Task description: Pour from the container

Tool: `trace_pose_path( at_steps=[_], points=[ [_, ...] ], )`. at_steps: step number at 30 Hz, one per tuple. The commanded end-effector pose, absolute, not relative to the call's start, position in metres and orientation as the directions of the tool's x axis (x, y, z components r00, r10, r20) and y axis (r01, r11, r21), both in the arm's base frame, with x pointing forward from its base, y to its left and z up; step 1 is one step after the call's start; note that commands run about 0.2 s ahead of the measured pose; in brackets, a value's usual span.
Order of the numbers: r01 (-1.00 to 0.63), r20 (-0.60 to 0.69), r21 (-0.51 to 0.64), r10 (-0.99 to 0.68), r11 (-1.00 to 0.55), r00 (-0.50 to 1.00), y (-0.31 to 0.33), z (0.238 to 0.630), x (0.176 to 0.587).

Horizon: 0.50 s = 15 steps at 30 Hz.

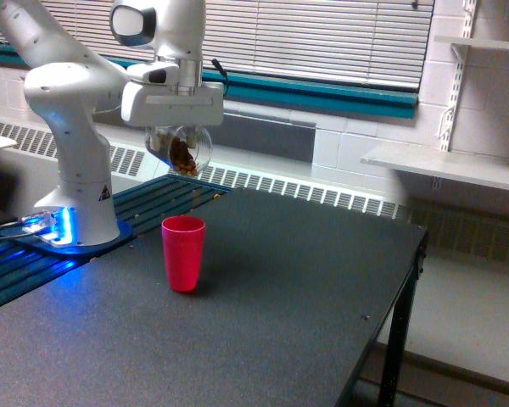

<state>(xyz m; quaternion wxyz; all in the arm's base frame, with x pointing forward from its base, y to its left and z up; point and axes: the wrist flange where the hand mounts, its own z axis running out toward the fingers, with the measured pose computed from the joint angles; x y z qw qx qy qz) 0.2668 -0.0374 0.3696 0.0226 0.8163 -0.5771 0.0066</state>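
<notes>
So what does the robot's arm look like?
The arm is white and chunky, with rounded joints and dark grey ends on them. Its gripper is a wide white block, with a black cable looping behind it. The base glows blue and carries a small triangle sticker.

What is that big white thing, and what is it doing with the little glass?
That white thing is a robot arm, standing on a base lit blue. The picture comes from a camera off to the side, looking at the whole scene. At the end of the arm is its tool, a kind of hand, shut on a small clear glass mug. The mug is tipped over and has brown crumbly stuff inside. Below it, on the dark table, stands a red cup, upright and open on top. The mug hangs in the air above the cup, so the arm looks ready to pour into it.
</notes>
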Motion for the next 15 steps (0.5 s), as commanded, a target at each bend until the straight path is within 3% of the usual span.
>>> trace_pose_path(
  at_steps=[1,15],
  points=[
    [-0.946,0.018,0.066,-0.947,-0.319,0.32,-0.0379,0.3527,0.26],
    [-0.949,0.007,0.08,-0.952,-0.304,0.305,-0.0399,0.349,0.259]
  ],
)
